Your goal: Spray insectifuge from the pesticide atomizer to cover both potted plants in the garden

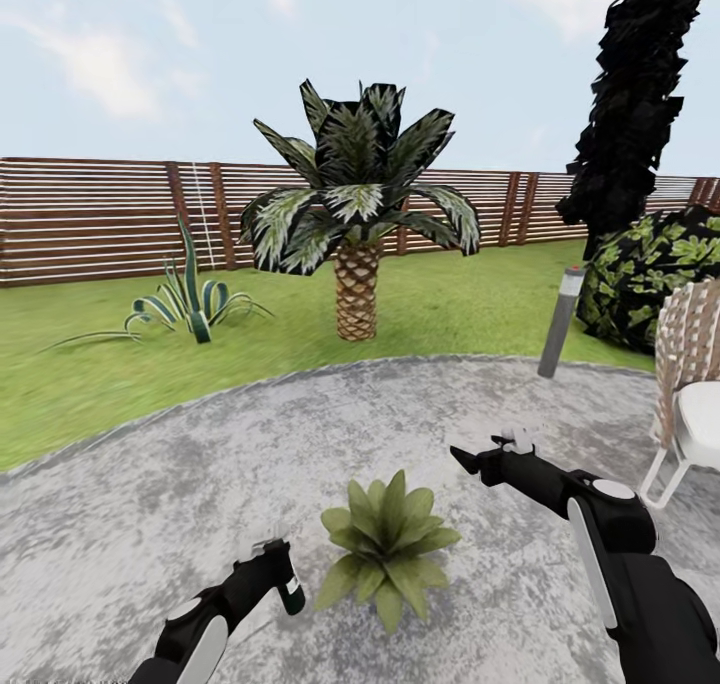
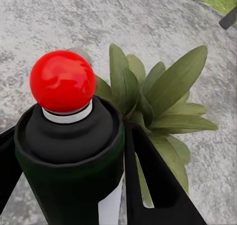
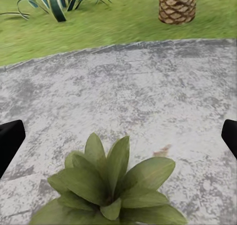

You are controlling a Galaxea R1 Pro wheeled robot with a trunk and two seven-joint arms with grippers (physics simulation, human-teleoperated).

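While the left gripper (image 1: 283, 576) sits low over the gravelly patio (image 1: 150, 524), its two dark fingers (image 2: 148, 185) are clamped either side of the pesticide atomizer (image 2: 69, 156), so the bottle is firmly held. From the left wrist camera you're looking down the bottle's long axis, which runs across the fingers: the red tip (image 2: 62, 81) is at the near end, a white label strip shows on the side, and that end points up. In the head view the bottle is just to the left of the plant, very close to its leaves; can't tell if they touch.

Right gripper (image 1: 470, 459) hovers over the patio on the plant's other side, a bit further back, fingers spread wide with nothing between them. Its camera looks over the same rosette.

Behind: lawn (image 1: 100, 374), a palm (image 1: 357, 224), a striped-leaf bush (image 1: 185, 304), a grey bollard lamp (image 1: 561, 322), a slatted fence (image 1: 90, 214), and a white chair (image 1: 690, 404) at right.
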